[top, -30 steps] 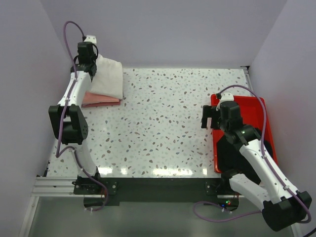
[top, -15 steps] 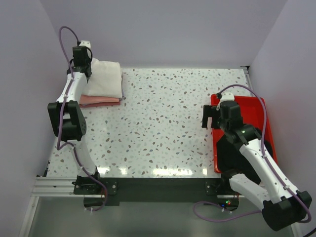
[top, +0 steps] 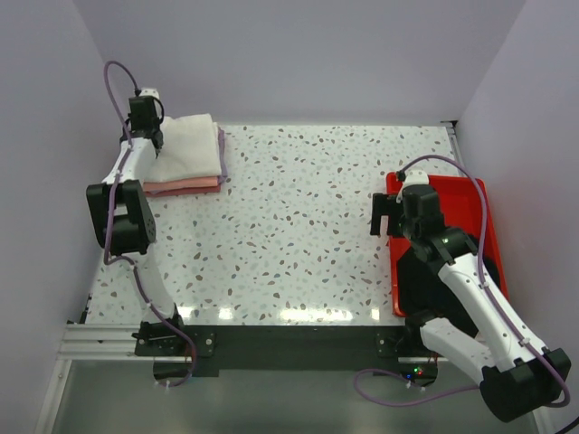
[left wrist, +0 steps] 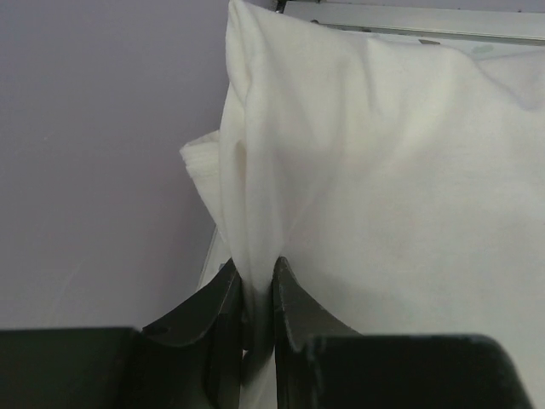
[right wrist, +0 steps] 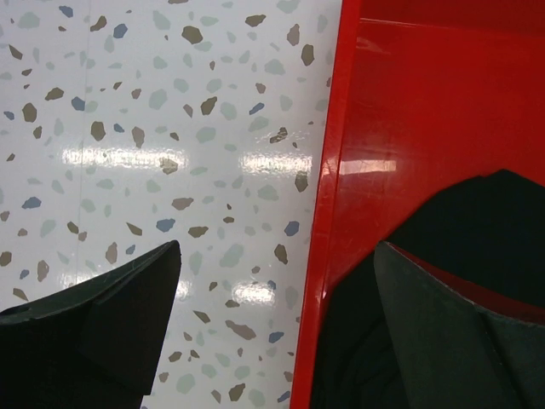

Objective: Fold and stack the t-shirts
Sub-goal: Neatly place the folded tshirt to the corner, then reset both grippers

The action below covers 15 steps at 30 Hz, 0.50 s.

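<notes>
At 10 o'clock, cream-white cloth t-shirt (left wrist: pixel 383 213) edge is clamped by left pincer (left wrist: pixel 255 277); right pincer (right wrist: pixel 277 247) is spread wide.

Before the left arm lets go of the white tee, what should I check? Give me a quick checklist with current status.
1. Left gripper shut on cream-white t-shirt edge: ok.
2. Cream-white t-shirt lying on salmon-pink t-shirt: ok.
3. Top layer flat: not ok, bunched into a ridge at the pinch.
4. Shirt edges flush: not ok, pink shows along the near side.
5. Right gripper open, empty, away from the shirts: ok.
</notes>
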### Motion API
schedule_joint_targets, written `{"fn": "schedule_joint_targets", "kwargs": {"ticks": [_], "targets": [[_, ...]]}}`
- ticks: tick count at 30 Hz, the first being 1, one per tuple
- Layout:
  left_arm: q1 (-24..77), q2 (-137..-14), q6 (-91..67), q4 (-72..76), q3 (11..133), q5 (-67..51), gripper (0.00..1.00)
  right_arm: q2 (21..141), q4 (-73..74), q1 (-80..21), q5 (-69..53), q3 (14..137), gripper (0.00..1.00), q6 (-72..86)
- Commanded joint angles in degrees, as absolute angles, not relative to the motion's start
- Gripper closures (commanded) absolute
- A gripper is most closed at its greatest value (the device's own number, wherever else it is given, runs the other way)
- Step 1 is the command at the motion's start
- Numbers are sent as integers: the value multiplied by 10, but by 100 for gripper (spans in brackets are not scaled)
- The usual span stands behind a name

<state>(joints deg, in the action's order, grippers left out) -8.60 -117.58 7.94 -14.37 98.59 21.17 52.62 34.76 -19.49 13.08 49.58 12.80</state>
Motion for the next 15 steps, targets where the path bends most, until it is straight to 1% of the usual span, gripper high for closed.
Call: {"fn": "schedule_joint_targets", "kwargs": {"ticks": [1, 4, 6, 7, 8, 9, 10, 11, 12, 15], "targets": [[-99, -1179, 79, -84, 981, 277, 100, 524, 348, -193, 147, 519, 1, 124], [-107, -1184, 89, -73, 974, 305, 98, 519, 348, -192, 146, 515, 1, 126], [-112, -1182, 78, -72, 973, 303, 88, 516, 345, -193, 144, 513, 1, 126], [-112, -1181, 76, -72, 972, 301, 77, 513, 344, -192, 142, 514, 1, 126], [-112, -1176, 76, -72, 974, 297, 70, 512, 344, -192, 142, 514, 1, 125], [-113, -1173, 74, -72, 975, 297, 64, 513, 345, -192, 142, 515, 1, 125], [-113, -1171, 71, -75, 978, 301, 37, 514, 347, -193, 142, 516, 1, 125], [-113, -1166, 58, -92, 992, 302, 13, 513, 352, -193, 141, 518, 1, 125], [-113, -1162, 51, -100, 999, 302, 0, 513, 352, -192, 139, 520, 1, 124], [-113, -1138, 11, -150, 1039, 302, 0, 506, 352, -192, 136, 524, 1, 125]]}}
